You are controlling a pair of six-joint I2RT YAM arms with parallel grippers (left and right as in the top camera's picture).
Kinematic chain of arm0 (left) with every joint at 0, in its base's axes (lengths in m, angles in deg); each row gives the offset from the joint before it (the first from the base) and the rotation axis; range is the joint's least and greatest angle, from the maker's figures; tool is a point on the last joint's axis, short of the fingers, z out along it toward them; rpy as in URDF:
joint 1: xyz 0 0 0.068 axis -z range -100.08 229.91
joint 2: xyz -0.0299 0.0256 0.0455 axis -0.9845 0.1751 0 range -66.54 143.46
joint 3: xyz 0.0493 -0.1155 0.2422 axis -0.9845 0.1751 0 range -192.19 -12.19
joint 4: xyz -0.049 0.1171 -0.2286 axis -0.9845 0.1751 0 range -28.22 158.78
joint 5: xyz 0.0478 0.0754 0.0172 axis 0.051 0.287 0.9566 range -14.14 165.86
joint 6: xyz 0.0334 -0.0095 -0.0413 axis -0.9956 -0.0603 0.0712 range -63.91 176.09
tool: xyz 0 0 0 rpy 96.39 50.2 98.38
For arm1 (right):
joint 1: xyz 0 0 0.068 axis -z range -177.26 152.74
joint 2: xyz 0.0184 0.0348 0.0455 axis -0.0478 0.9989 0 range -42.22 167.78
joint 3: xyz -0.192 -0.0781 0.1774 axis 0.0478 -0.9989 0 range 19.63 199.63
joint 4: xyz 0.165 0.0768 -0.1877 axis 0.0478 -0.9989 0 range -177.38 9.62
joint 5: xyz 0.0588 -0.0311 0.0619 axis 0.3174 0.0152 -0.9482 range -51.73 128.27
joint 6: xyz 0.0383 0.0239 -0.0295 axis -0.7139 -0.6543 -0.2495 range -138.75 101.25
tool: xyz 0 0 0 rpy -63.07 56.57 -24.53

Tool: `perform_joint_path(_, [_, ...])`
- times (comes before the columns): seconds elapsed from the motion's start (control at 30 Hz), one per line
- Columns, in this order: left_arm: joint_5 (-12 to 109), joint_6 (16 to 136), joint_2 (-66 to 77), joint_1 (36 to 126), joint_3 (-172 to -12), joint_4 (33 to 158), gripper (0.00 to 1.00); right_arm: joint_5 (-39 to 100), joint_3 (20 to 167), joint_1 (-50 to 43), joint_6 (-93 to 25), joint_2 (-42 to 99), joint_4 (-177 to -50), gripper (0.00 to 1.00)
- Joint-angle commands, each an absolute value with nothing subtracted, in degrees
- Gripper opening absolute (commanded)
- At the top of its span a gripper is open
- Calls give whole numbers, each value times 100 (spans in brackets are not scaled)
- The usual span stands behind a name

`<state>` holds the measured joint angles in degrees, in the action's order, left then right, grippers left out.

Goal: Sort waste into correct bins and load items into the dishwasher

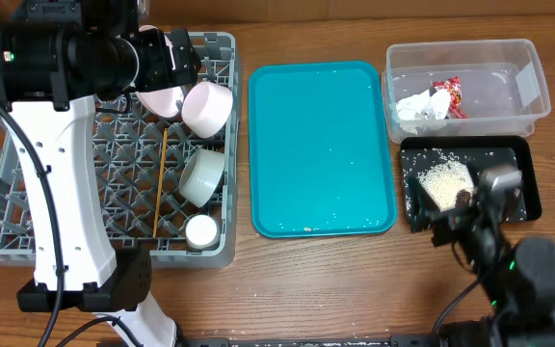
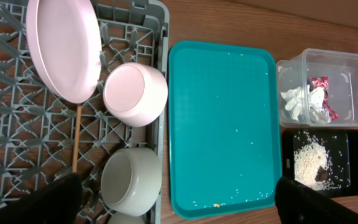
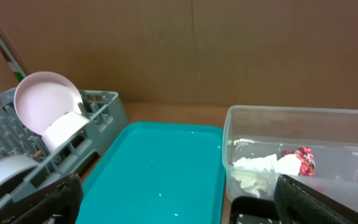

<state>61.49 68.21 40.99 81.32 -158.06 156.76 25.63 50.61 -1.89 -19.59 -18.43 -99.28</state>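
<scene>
**Sorting job close to finished**

Overhead view: On the left of the wooden counter sits the grey dish rack. At its far edge the plate stands on edge, with a pink bowl just beside it. Nearer are a white bowl on its side and the cup. The chopsticks lie on the rack floor and read as one thin line. A teal tray lies in the middle. At far right, the clear tub holds the wrapper and the paper. Just near of the tub, the black tray carries the rice and a brown lump. The dishes appear loaded and the waste sorted.

Left wrist view: The left hand hangs above the rack's right edge. Its dark fingers sit at the frame's two lower corners, spread as wide as they go. It holds nothing and touches nothing. A few pale grains and one tiny crumb dot the teal tray, probably the only leftovers on it.

Right wrist view: The right hand is spread just as wide and is empty. It faces across the teal tray, with the tub to the right and the rack to the left.
</scene>
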Motion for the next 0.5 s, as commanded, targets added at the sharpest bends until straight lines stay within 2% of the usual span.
perform_joint_path(0.0, [6105, 6922, 4134, 8143, -15812, 15668, 100, 2620, 4049, -160, -1850, -2735, -9453, 100])
perform_joint_path(0.47, [6105, 6922, 4134, 8143, -15812, 15668, 100, 2624, 2329, -158, -1850, -4136, -8645, 100])
